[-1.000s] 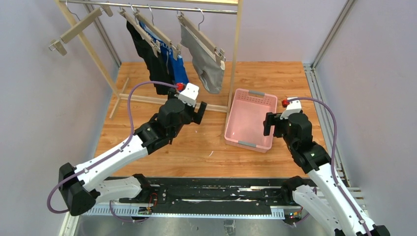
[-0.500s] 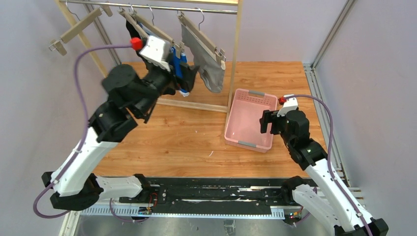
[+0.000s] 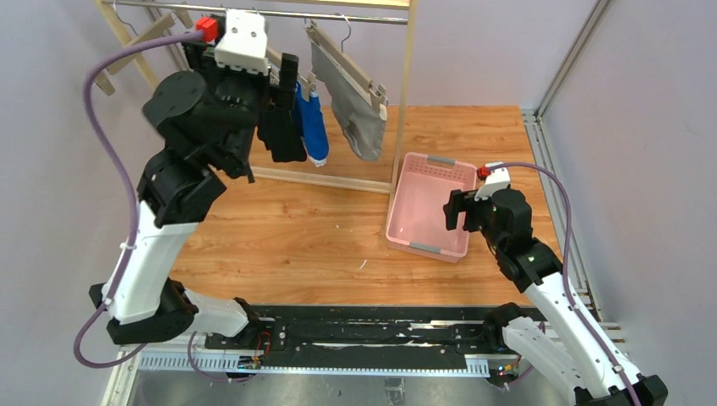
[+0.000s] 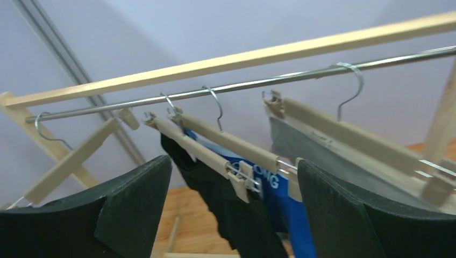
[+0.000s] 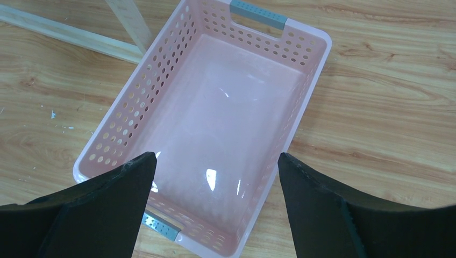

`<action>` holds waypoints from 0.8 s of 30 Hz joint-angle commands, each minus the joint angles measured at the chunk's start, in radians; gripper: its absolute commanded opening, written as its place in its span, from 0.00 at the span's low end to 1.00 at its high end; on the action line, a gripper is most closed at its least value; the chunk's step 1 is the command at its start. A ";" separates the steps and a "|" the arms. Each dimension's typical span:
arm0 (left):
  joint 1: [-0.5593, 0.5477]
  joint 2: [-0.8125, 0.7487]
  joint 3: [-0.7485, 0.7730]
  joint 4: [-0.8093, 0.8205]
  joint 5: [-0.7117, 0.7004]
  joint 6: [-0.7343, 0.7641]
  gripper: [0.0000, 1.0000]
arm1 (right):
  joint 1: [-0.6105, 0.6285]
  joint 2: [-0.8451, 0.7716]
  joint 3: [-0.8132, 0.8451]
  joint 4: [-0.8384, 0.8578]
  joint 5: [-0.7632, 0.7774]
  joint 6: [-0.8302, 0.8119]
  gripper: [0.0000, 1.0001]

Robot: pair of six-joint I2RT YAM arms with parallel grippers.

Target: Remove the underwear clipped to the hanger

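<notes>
We count three pairs, each clipped by waistband to own wooden hanger [image 4: 215, 141] on metal rail [image 4: 301, 78].
- Black briefs [image 4: 236, 226]: plain, leftmost in top view, hang limp and narrow.
- Blue briefs [image 3: 314, 127]: bright blue, white lettering on waistband, just beside black pair; we cannot tell if touching.
- Grey briefs [image 3: 355, 114]: plain, rightmost, apart from blue pair, waistband flat along hanger bar, lower part drooping.
</notes>
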 commanded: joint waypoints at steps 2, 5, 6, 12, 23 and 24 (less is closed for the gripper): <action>0.223 0.062 0.113 -0.170 0.120 -0.087 0.98 | 0.021 -0.029 0.033 -0.018 -0.015 0.004 0.86; 0.341 0.130 0.218 -0.275 0.197 -0.157 0.98 | 0.021 -0.040 0.039 -0.027 -0.014 -0.001 0.86; 0.353 0.146 0.228 -0.284 0.201 -0.159 0.98 | 0.021 -0.042 0.042 -0.032 -0.013 -0.004 0.86; 0.425 0.154 0.197 -0.266 0.318 -0.208 0.98 | 0.021 -0.050 0.059 -0.061 -0.008 -0.009 0.86; 0.631 0.227 0.223 -0.273 0.576 -0.361 0.98 | 0.021 -0.090 0.028 -0.084 -0.004 0.000 0.86; 0.638 0.233 0.223 -0.274 0.584 -0.369 0.98 | 0.021 -0.089 0.028 -0.085 -0.006 0.000 0.86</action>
